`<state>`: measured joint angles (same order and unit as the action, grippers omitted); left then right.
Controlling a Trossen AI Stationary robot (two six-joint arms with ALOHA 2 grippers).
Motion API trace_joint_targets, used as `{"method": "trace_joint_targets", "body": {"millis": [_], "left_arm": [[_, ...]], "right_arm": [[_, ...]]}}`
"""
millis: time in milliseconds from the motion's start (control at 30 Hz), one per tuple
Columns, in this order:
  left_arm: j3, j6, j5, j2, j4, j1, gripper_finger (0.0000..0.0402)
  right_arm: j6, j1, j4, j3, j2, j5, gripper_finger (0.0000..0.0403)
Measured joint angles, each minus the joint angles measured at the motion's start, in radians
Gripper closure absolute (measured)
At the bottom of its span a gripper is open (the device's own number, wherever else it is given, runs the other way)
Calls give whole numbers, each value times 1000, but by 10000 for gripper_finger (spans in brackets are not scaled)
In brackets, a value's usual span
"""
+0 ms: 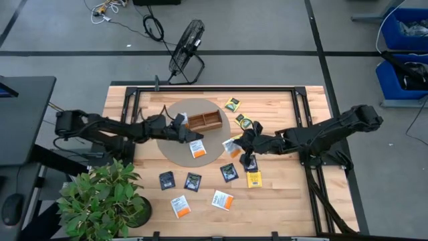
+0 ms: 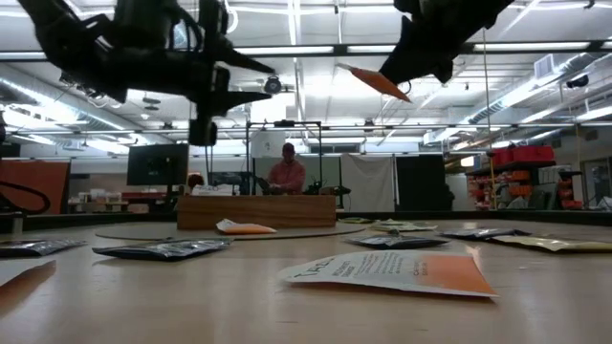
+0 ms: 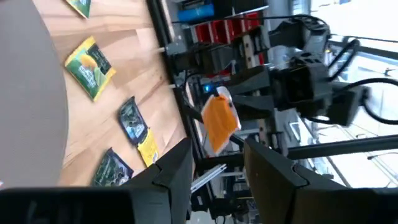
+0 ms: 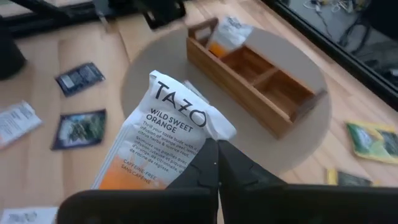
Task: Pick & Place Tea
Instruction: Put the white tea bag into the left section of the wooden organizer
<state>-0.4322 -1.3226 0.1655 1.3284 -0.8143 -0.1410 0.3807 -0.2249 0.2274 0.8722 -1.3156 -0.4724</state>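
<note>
The right hand is clamped on a white-and-orange square tea packet, lifted clear of the light wooden table — other flat packets lie scattered below. Beyond, the long wooden three-compartment tray sits on a round grey mat, the left hand beside it, fingers apart.
</note>
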Motion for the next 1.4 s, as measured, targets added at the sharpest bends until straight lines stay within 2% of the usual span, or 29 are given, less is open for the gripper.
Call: {"method": "trace_joint_targets", "body": {"millis": [167,400,567,800,1400], "left_arm": [[-131,40,44,118,5,-1,252],[-269,45,95,241,82,-2,252],[-347,36,174,298,84,-1,252],[-381,34,204,329,155,6,252],[-381,56,194,330,156,28,256]], "right_arm": [[-5,21,-8,0,-20,46,403],[-5,18,-5,0,-19,47,403],[-5,19,-2,0,-19,39,403],[-5,19,19,0,-19,36,403],[-27,19,-22,0,-19,39,403]]}}
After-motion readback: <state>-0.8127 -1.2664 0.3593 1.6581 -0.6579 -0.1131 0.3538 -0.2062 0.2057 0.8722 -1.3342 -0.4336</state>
